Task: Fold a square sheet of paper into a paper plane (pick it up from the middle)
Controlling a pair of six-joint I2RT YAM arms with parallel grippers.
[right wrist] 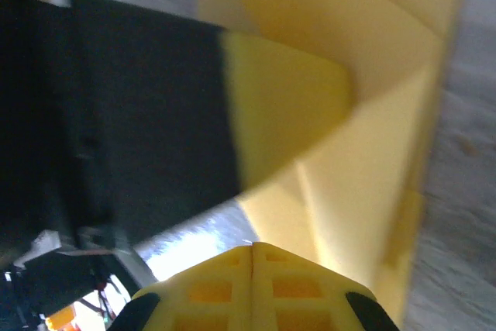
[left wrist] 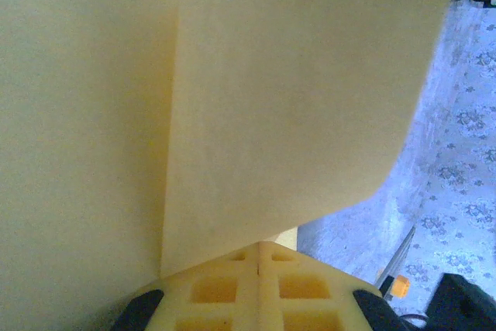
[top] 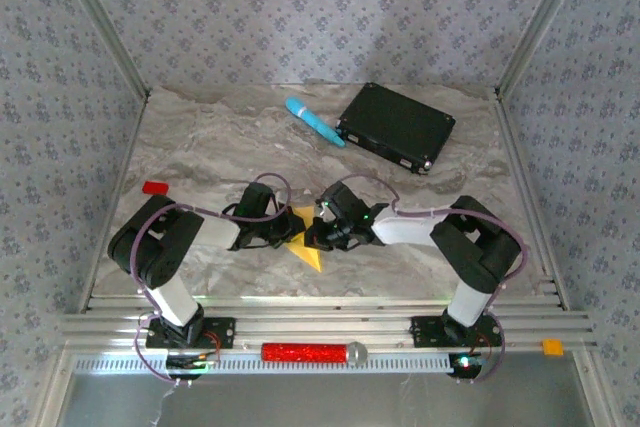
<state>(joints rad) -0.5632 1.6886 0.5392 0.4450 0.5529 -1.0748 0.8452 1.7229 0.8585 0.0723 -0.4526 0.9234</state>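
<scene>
The yellow-orange sheet of paper (top: 310, 255) is creased into pointed flaps and held just above the marble table, between the two arms. My left gripper (top: 290, 235) reaches it from the left and my right gripper (top: 313, 235) from the right, almost tip to tip. In the left wrist view the left gripper (left wrist: 259, 244) is shut, and a paper flap (left wrist: 294, 114) rises straight from its tips. In the right wrist view the right gripper (right wrist: 253, 246) is shut at the lower edge of the folded paper (right wrist: 372, 176). The left arm's yellow finger (right wrist: 287, 106) presses on the paper from the left.
A black flat box (top: 397, 127) lies at the back right, with a light-blue cylinder (top: 314, 121) beside it. A small red block (top: 155, 188) sits at the left edge. A red roller (top: 305, 352) rests on the front rail (top: 400, 327).
</scene>
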